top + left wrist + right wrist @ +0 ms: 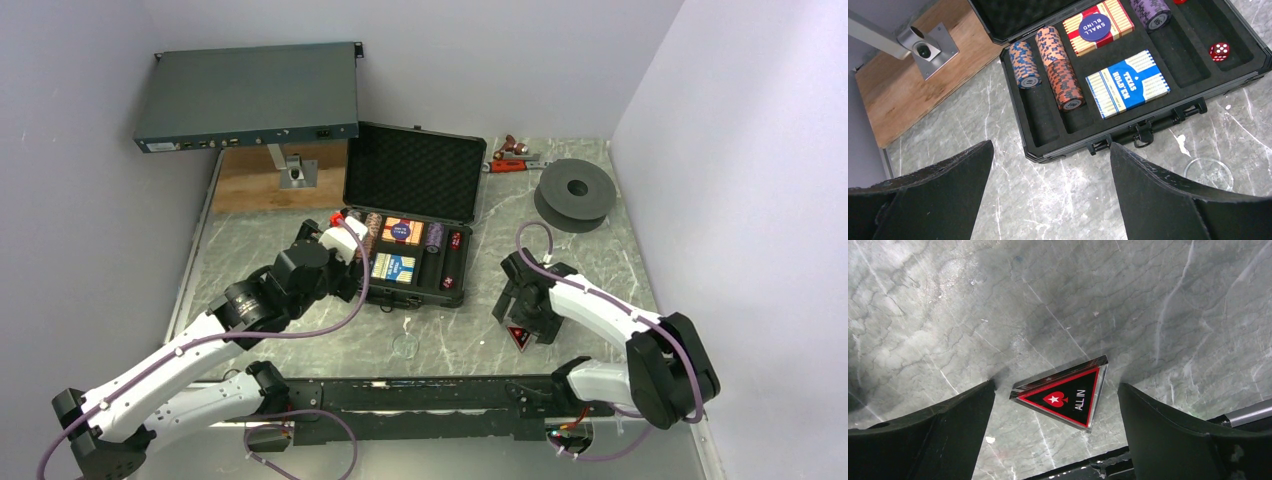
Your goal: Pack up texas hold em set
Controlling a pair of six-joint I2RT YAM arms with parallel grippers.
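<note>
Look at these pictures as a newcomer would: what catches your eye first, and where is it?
The open black case stands in the middle of the table, with striped chip stacks and two card decks in its foam slots. Next comes the triangular "ALL IN" marker, flat on the table near the right arm, framed by the open right tool.

Reaching the left arm (170, 360) forward and inward from the near left corner, bending the wrist downward, holding the left gripper (340, 240) with its fingers (938, 195) parted wide and gripping nothing. Folding the right arm (600, 300) sharply at the elbow, laying the forearm toward the left, pointing the right gripper (522, 320) downward, holding its fingers (938, 435) far apart, clamping nothing.
</note>
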